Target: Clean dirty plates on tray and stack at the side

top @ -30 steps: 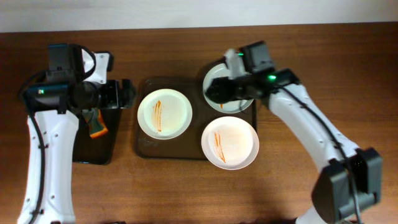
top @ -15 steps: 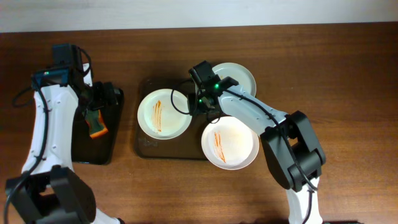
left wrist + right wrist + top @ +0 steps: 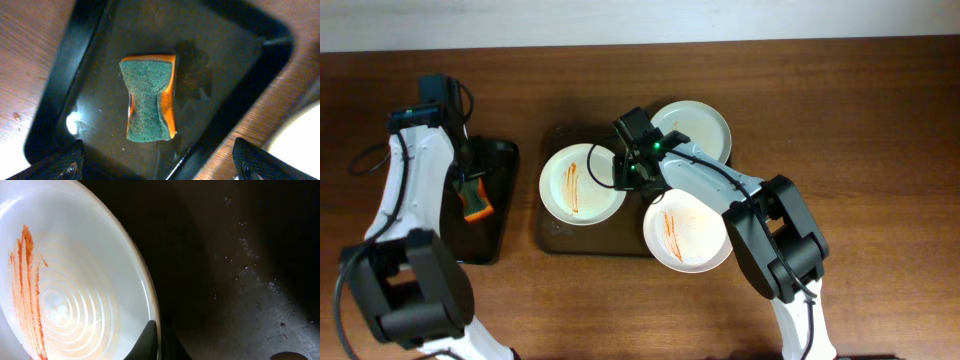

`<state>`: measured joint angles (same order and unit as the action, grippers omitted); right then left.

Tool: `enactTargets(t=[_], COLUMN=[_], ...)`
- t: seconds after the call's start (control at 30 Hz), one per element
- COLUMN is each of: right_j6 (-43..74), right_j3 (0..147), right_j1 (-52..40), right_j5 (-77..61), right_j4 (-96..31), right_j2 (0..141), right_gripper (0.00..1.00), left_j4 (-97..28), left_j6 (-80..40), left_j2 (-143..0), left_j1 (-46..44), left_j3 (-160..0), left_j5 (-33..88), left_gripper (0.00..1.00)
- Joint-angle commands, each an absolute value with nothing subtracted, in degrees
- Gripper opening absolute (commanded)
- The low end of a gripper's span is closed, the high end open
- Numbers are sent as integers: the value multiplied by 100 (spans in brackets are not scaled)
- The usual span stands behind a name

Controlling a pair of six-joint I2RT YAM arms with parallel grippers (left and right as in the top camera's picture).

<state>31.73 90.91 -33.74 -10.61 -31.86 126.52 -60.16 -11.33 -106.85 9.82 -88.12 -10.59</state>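
Brown translucent tray (image 3: pixel 552 238) sits mid-desk (image 3: pixel 880 100) on dark wood grain and carries three white plates.

- Left plate (image 3: pixel 582 183): orange-red streaks down its middle. It lies flat inside the tray.
- Front plate (image 3: pixel 688 228): streaks left of centre. It overhangs the tray's front right rim.
- Rear plate (image 3: pixel 695 128): at the rear right corner, and has a small orange streak.

Right gripper (image 3: pixel 628 172) is at the left plate's right rim, in the gap between the three plates. Its wrist view shows that rim close up, with wet tray floor beside it. Cannot tell whether the jaws are closed on the rim.

Left gripper (image 3: pixel 159 165) hangs over the black tray (image 3: pixel 75 55) at the desk's left, jaws spread wide. The sponge (image 3: pixel 148 97) lies on the wet floor of the black tray, apart from both tips. Its green scouring face is up, its body is orange, and it is pinched at the waist.
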Motion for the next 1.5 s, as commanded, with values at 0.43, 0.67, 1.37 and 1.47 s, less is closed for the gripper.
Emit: enactTargets(t=[0.43,0.67,1.37,1.47], right_j6=[3179,3181,3028,3026], right_j3=[9096,9098,9098,9098], right_j1=[-3411,-3411,-3146,-3146], right_j5=[-1090,-1092,-1868,-1868], right_j4=[-3212,-3205,-3295,-3299], right_j2=[12897,12897,12895,12895], right_gripper=[4,4,4,4], left_j4=[-5601,-6139,-3426,-3627], left_j6=[-1103,-825,-235,-237], left_j2=[-12571,-11705,-11651,-11915], left_j1=[1507,1507,-458,-738], left_j3=[-8890,-9386,-7502,-7502], left_j5=[-484,-224,1269,1662], left_gripper=[9,0,0,0])
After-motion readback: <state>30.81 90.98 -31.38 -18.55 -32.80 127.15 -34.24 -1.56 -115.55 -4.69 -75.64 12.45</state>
